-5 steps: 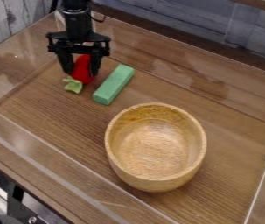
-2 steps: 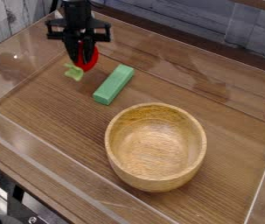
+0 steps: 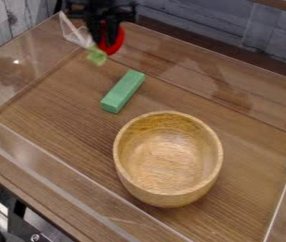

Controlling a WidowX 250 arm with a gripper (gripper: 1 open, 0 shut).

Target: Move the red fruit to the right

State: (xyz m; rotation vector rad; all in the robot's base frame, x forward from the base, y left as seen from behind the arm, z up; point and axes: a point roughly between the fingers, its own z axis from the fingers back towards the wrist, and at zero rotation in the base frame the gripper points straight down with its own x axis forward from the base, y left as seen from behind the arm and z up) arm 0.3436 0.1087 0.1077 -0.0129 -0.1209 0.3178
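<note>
Gripper [image 3: 109,40]: jaws pinched small bright-red toy fruit [image 3: 109,39], leafy green base hanging | Fruit: held clear above wooden table [image 3: 233,104], top left | Below: flat green rectangular block [image 3: 123,91]; round wooden bowl [image 3: 168,157] nearer camera.

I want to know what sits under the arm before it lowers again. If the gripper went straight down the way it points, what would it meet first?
Probably bare table. The gripper, shut on the red fruit, hangs up-left of the green block; depth is unclear.
</note>
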